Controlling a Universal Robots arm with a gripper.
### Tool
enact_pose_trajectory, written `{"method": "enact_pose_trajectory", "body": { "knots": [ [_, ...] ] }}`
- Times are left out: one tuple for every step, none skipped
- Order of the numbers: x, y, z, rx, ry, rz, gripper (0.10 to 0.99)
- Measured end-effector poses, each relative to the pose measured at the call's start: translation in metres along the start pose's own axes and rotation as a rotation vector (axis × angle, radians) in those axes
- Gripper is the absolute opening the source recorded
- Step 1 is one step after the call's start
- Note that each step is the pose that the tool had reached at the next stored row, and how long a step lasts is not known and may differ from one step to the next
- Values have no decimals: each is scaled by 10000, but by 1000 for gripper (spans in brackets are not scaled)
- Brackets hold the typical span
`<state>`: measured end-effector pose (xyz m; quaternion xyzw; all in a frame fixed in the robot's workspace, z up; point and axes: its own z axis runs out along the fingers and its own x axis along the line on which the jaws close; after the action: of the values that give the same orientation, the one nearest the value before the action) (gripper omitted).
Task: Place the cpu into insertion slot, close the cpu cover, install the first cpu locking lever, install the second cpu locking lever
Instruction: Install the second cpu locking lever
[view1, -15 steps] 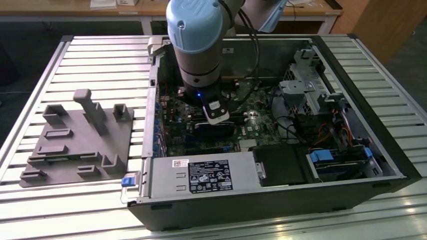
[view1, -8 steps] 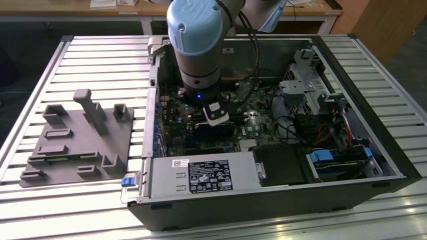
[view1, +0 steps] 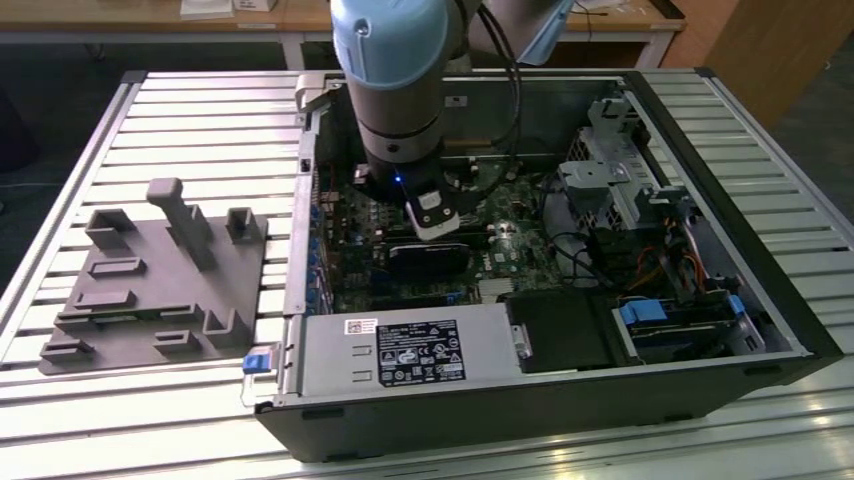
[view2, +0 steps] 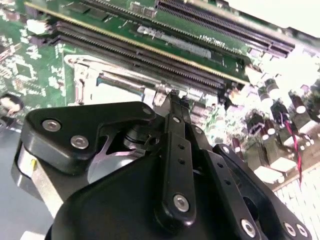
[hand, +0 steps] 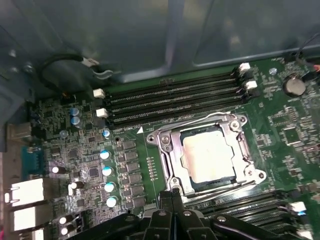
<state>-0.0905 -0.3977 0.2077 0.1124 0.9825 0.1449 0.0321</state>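
Cpu sits in the slot, cover down around it, first wrist view. Gripper just beside the slot, fingers pressed together, holding nothing. Exterior view adds a white-labelled power supply; print illegible.

Exterior view high, far; both wrist views close over insertion slot.

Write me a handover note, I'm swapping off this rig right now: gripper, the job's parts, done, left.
Gripper: fingers together, holding nothing, tips at the edge of the insertion slot.
Cpu: seated flat in the slot on the green board.
Cpu cover: silvery frame lying down around the chip.
Done: cpu placed, cover apparently closed.
Left: whether either locking lever is latched cannot be told from these views; check both.
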Motion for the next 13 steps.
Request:
{"method": "enact_pose_trajectory", "body": {
  "knots": [
    [-1,8,-27,5,-1,-2,106],
    [-2,16,-53,15,-4,-4,106],
    [-3,24,-79,30,-8,-6,106],
    [-3,32,-102,54,-13,-7,106],
    [-4,38,-122,85,-21,-10,106],
    [-4,44,-138,130,-31,-15,106],
    [-5,48,-149,198,-47,-22,106],
    [-5,50,-158,318,-71,-33,106],
    [-5,52,-162,456,-102,-46,106],
    [-5,53,-166,606,-135,-61,106],
    [-5,55,-169,756,-167,-75,106],
    [-5,55,-169,832,-184,-84,106],
    [-5,55,-169,834,-184,-84,106]
  ]
}}
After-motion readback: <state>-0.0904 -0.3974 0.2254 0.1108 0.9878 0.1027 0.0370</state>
